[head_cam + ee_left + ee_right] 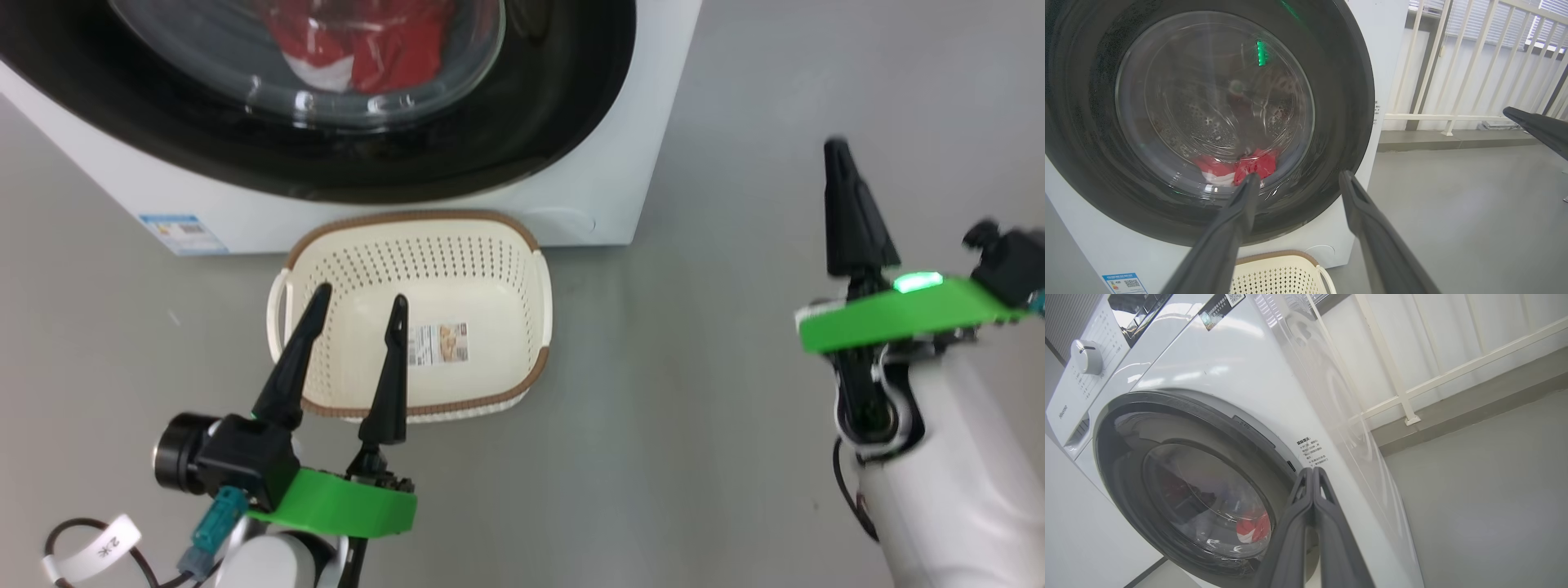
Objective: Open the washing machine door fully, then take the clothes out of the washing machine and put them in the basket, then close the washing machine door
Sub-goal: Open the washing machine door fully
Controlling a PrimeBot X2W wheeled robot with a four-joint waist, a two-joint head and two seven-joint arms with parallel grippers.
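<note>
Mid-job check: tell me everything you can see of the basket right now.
The basket is cream plastic, rectangular with rounded corners, perforated walls, a brown woven-look rim and side handles. It stands upright and empty on the grey floor, just before the washing machine, a sticker on its bottom. The open left gripper hangs over it; contact is unclear.

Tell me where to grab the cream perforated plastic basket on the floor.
Take the cream perforated plastic basket by the white loop handle on its left end, coming from above with the open left hand nearest it. The loop stands clear of the wall, so one finger could likely slip through.
</note>
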